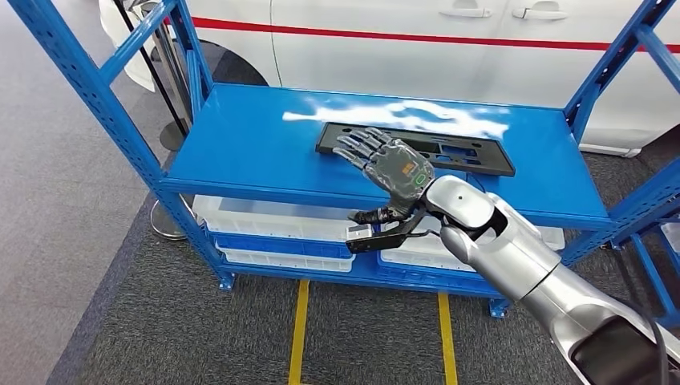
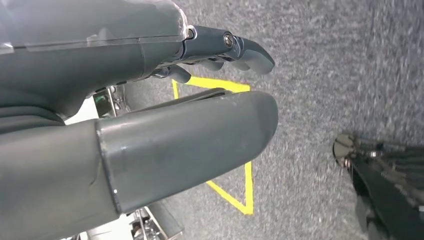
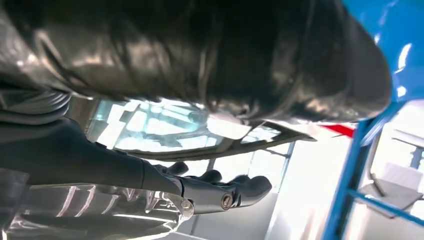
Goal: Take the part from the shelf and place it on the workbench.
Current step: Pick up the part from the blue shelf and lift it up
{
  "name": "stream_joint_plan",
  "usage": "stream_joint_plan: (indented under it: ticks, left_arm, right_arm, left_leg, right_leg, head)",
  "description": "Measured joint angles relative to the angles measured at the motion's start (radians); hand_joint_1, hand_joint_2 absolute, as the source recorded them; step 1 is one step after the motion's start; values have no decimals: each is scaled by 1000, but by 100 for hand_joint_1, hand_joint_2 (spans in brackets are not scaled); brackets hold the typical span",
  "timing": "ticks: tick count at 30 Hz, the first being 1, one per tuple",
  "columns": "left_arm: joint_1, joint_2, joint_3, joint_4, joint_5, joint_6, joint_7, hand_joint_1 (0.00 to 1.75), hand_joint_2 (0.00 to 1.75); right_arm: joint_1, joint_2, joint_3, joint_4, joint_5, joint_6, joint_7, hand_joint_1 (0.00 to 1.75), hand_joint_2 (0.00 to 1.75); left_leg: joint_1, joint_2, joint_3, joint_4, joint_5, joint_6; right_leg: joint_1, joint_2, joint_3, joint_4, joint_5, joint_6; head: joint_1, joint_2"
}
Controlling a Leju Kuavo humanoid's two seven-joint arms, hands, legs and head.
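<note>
One white car (image 1: 481, 48) is standing behind one blue shelf (image 1: 240, 152). White and blue bins (image 1: 273, 220) are sitting on the shelf's lower level. One black part (image 1: 473, 156) is lying flat on the top board. The right hand (image 1: 385, 160) is hovering over the part's near edge, fingers spread, holding nothing. The left hand (image 2: 150, 100) is hanging above grey carpet, fingers loosely extended, gripping nothing.

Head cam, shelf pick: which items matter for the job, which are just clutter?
Job:
- flat black plastic part with cut-outs, lying on the shelf top
- blue metal shelf
- right hand, fingers spread over the part, holding nothing

Clutter:
- white plastic bins on the lower shelf
- white car with red stripe behind
- yellow floor lines
</note>
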Motion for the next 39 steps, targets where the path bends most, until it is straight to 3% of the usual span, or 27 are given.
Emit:
stream_joint_plan:
  ticks: [1, 2, 3, 5, 6, 7, 9, 12, 14, 16, 17, 18, 20, 21, 22, 25, 27, 29, 31, 32, 33, 34, 36, 37, 39]
  left_arm:
    - [0, 0, 0, 0, 0, 0, 0, 0, 0]
    - [1, -1, 0, 0, 0, 0, 0, 0, 0]
    - [1, -1, 0, 0, 0, 0, 0, 0, 0]
    - [2, -2, 0, 0, -1, -1, 0, 0, 0]
    - [1, -3, 1, 0, -1, -1, -1, 0, 0]
    - [0, -4, 1, 1, -1, -1, -1, 0, 0]
    - [-4, -5, 1, 2, -1, -2, -2, 0, 0]
    - [-10, -5, 2, 2, -1, -2, -2, 0, 0]
    - [-10, -5, 2, 3, -1, -3, -2, 0, 0]
    - [-10, -5, 2, 3, -1, -3, -2, 0, 0]
    - [-9, -5, 2, 3, -1, -3, -2, 0, 0]
    - [-8, -5, 2, 3, -1, -3, -2, 0, 0]
    - [-4, -5, 2, 3, -1, -3, -2, 0, 0]
    - [-3, -5, 2, 4, -1, -3, -2, 0, 0]
    - [-3, -5, 2, 4, -1, -3, -2, 0, 0]
    - [-5, -5, 3, 6, -1, -3, -2, 0, 0]
    - [-4, -5, 4, 6, -2, -3, -1, 0, 0]
    - [-3, -5, 4, 6, -2, -3, -1, 0, 0]
    - [-4, -5, 4, 6, -3, -3, -1, 0, 0]
    - [-4, -5, 5, 6, -3, -3, -1, 0, 0]
    - [-3, -5, 5, 6, -3, -2, -1, 0, 0]
    - [-3, -5, 5, 6, -3, -2, -1, 0, 0]
    - [-3, -6, 5, 6, -3, -2, -1, 0, 0]
    - [-4, -6, 5, 6, -3, -1, -1, 0, 0]
    - [-5, -8, 6, 6, -3, -1, -1, 0, 0]
  right_arm:
    - [3, 0, 1, 0, 0, 2, 0, 0, 0]
    - [6, 0, 1, 1, 0, 3, 0, 0, 0]
    - [7, 0, 1, 1, 0, 4, 0, 0, 0]
    - [8, 0, 1, 2, 0, 4, 0, 0, 0]
    - [8, 0, 2, 2, 0, 5, 0, 0, 0]
    - [8, 0, 3, 3, 0, 5, 0, 0, 0]
    - [8, 0, 4, 3, 0, 6, 0, 0, 0]
    - [5, 0, 3, 0, 0, 5, 0, 0, 0]
    - [6, 0, 3, -1, 0, 6, 0, 0, 0]
    - [10, 0, 6, 0, 0, 6, 0, 0, 0]
    - [12, 0, 7, 0, 0, 6, 0, 0, 0]
    - [13, 1, 8, 0, 0, 6, 0, 0, 0]
    - [13, 1, 9, 0, 0, 6, 0, 0, 0]
    - [11, 1, 9, 0, 0, 6, 0, 0, 0]
    - [10, 1, 9, 0, 0, 6, 0, 0, 0]
    - [7, 1, 9, 0, 0, 6, 0, 0, 0]
    - [5, 2, 9, 0, -1, 6, 0, 0, 0]
    - [4, 2, 9, 1, -2, 7, -1, 0, 0]
    - [5, 1, 9, 3, -3, 8, -1, 0, 0]
    - [7, 1, 9, 4, -3, 8, -1, 0, 0]
    - [8, 1, 10, 4, -3, 8, -1, 0, 0]
    - [9, 1, 10, 5, -3, 8, -1, 0, 0]
    - [7, 1, 10, 5, -3, 8, -1, 0, 0]
    - [6, 2, 10, 5, -3, 8, -1, 0, 0]
    - [5, 2, 10, 5, -4, 9, -1, 0, 0]
  left_leg:
    - [0, 0, 1, 0, -2, 0]
    - [1, -1, 4, 0, -5, -1]
    - [2, -3, 9, 1, -10, -4]
    - [5, -6, 23, 3, -27, -11]
    - [4, -6, 27, 7, -36, -18]
    - [4, -7, 25, 11, -43, -24]
    - [5, -6, 15, 16, -49, -35]
    - [6, -4, 1, 43, -70, -50]
    - [11, -4, -59, 153, -111, -62]
    - [17, -4, -153, 289, -140, -71]
    - [20, -3, -187, 322, -130, -74]
    - [21, -3, -204, 317, -97, -76]
    - [24, -3, -189, 211, 7, -75]
    - [23, -3, -174, 152, 46, -73]
    - [21, -3, -159, 104, 66, -68]
    - [17, -5, -147, 64, 63, -50]
    - [20, -5, -144, 58, 69, -38]
    - [21, -5, -140, 52, 72, -24]
    - [18, -5, -140, 52, 71, -17]
    - [16, -5, -139, 52, 70, -16]
    - [15, -6, -136, 52, 68, -15]
    - [13, -6, -132, 53, 65, -15]
    - [9, -7, -124, 53, 58, -18]
    - [7, -7, -122, 54, 55, -21]
    - [6, -7, -124, 54, 51, -29]
  right_leg:
    - [-4, 0, -34, 51, -6, 3]
    - [-7, 0, -56, 72, 8, 5]
    - [-9, -1, -59, 52, 43, 6]
    - [-9, -1, -28, -58, 133, 3]
    - [-7, 0, -11, -107, 162, -1]
    - [-4, 0, 1, -139, 168, -7]
    - [3, 1, 8, -162, 147, -22]
    - [-4, 1, 24, -187, 128, -39]
    - [-8, 1, 39, -197, 122, -45]
    - [-8, 0, 49, -198, 116, -46]
    - [-8, 1, 54, -198, 111, -45]
    - [-8, 1, 61, -198, 107, -44]
    - [-9, 1, 78, -198, 98, -39]
    - [-8, 2, 83, -197, 94, -34]
    - [-7, 3, 85, -196, 92, -29]
    - [-4, 2, 79, -198, 96, -12]
    - [-6, 1, 71, -182, 84, -3]
    - [-8, 1, 31, -97, 37, 4]
    - [-7, 1, -38, 33, -13, 7]
    - [-7, 1, -63, 74, -18, 7]
    - [-7, 1, -70, 78, -3, 6]
    - [-6, 1, -55, 40, 31, 2]
    - [-2, 1, 9, -94, 103, -10]
    - [1, 0, 35, -151, 120, -15]
    - [7, 0, 54, -193, 119, -22]
  head:
    - [0, 0]
    - [0, 0]
    - [0, 0]
    - [0, 0]
    - [0, 0]
    - [0, 0]
    - [0, 0]
    - [-2, 0]
    - [-3, 0]
    - [-3, 0]
    - [-3, 0]
    - [-3, 0]
    - [-3, 0]
    - [-3, 0]
    - [-3, 0]
    - [-2, 0]
    - [-2, 0]
    - [-2, 0]
    - [-2, 0]
    - [-2, 0]
    - [-2, 0]
    - [-2, 0]
    - [-2, 0]
    - [-2, 0]
    - [-2, 0]
